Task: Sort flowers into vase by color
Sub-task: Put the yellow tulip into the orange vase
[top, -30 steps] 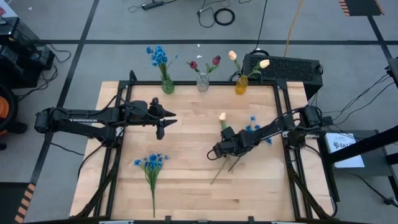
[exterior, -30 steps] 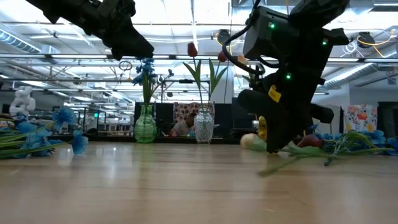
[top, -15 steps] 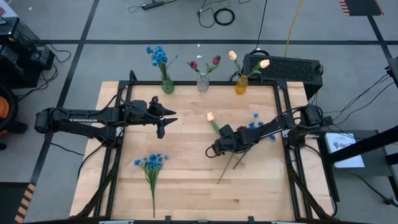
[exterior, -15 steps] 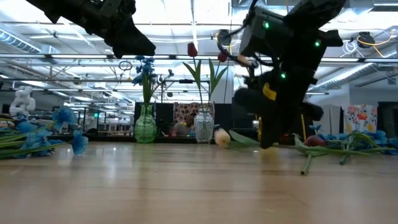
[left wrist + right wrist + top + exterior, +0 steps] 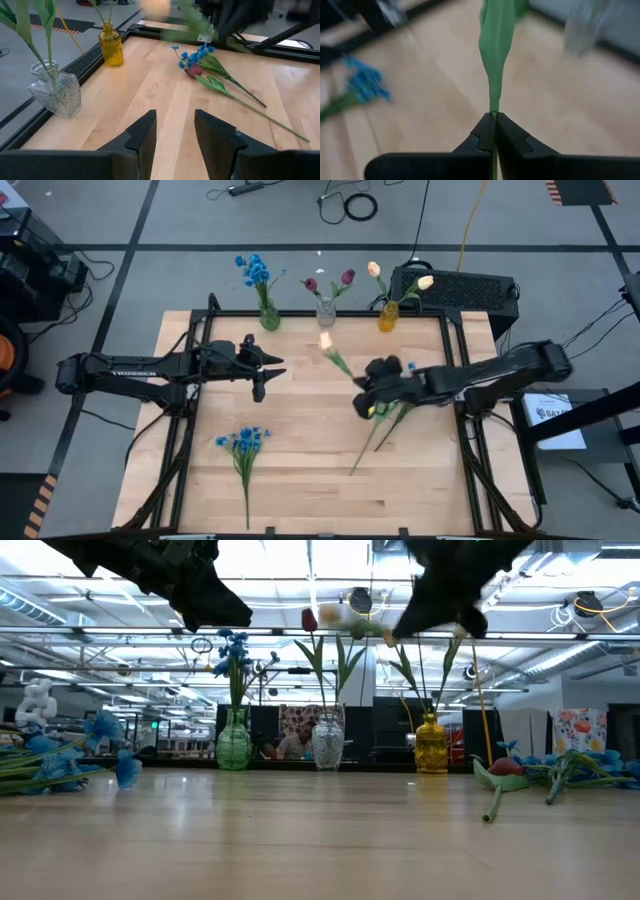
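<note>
My right gripper (image 5: 364,404) is above the table's right half, shut on a cream-yellow tulip whose blossom (image 5: 325,340) points toward the vases. Along the far edge stand a green vase (image 5: 268,317) with blue flowers, a clear vase (image 5: 326,312) with dark red tulips and a yellow vase (image 5: 388,317) with cream tulips. A blue bunch (image 5: 243,443) lies flat on the near left. A red tulip (image 5: 194,71) and blue blossoms (image 5: 195,53) lie at the right. My left gripper (image 5: 174,135) hovers open over the left half. My right gripper pinches the tulip's green stem (image 5: 493,109) between its two fingertips, just below a long leaf (image 5: 495,40). The stem runs on straight ahead from between the fingers. The flower is lifted clear of the table and tilted, its blossom toward the far edge.
The stems (image 5: 372,442) of the flowers lying at the right stretch toward the near edge. A black box (image 5: 455,287) sits beyond the far right corner. Bare wood (image 5: 310,470) spans the table's middle and near part.
My right gripper has risen from the table and turned, carrying the cream-yellow tulip up with it. The whole flower has come clear of the wood, and its blossom has swung toward the far edge and the vases. The red tulip and blue blossoms stayed lying at the right.
</note>
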Motion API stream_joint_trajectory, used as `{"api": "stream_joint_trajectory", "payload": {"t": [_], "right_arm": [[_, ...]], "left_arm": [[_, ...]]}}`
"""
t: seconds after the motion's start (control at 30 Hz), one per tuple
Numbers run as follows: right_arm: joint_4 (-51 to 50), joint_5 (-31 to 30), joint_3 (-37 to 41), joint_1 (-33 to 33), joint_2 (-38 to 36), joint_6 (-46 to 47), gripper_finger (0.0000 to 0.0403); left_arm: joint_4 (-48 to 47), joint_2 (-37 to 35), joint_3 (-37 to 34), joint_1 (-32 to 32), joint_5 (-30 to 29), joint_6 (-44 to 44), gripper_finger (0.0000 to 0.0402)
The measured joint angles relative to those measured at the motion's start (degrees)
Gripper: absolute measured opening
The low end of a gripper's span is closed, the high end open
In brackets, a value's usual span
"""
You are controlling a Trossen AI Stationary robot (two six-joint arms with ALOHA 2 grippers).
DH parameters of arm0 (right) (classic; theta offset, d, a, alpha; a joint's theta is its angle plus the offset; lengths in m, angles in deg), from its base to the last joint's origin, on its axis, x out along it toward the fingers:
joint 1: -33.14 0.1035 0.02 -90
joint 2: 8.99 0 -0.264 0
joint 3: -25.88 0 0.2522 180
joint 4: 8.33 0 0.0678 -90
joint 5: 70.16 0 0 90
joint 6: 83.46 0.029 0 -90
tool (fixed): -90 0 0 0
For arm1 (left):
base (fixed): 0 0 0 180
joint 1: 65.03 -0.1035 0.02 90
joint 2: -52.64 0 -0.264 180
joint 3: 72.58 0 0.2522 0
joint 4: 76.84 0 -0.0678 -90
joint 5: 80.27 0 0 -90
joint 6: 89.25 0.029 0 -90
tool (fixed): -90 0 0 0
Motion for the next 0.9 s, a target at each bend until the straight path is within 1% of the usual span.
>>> {"api": "stream_joint_trajectory", "payload": {"t": [0.13, 0.23, 0.37, 0.43, 0.57, 0.63, 0.77, 0.9], "right_arm": [[2.24, -8.45, 0.0, 0.04, -7.53, -8.0, 0.0], [5.72, -17.77, 0.0, 0.04, -11.47, -15.04, 0.0], [14.28, -28.96, -0.02, -0.41, -13.44, -26.36, 0.0], [19.54, -32.02, -0.02, -1.35, -13.42, -32.14, 0.0], [27.75, -31.73, -0.02, -4.75, -13.06, -39.92, 0.0], [31.23, -29.91, 0.0, -6.85, -12.92, -43.96, 0.0], [40.26, -22.63, 0.0, -11.98, -12.96, -50.86, 0.0], [48.76, -16.55, 1.41, -16.11, -12.98, -55.0, 0.0]], "left_arm": [[-0.01, 0.0, 0.0, 0.0, 0.0, 0.0, 0.014], [0.0, -0.02, 0.0, 0.0, 0.0, 0.0, 0.014], [0.26, -0.02, 0.0, 0.0, 0.0, 0.0, 0.014], [0.89, -0.02, 0.0, 0.0, 0.0, 0.11, 0.014], [1.6, -0.02, 0.0, 0.0, 0.0, 0.97, 0.014], [1.59, -0.02, 0.0, 0.0, 0.0, 0.96, 0.014], [1.64, -0.02, 0.0, 0.0, 0.0, 0.96, 0.014], [1.64, -0.02, 0.0, 0.0, 0.0, 0.96, 0.014]]}}
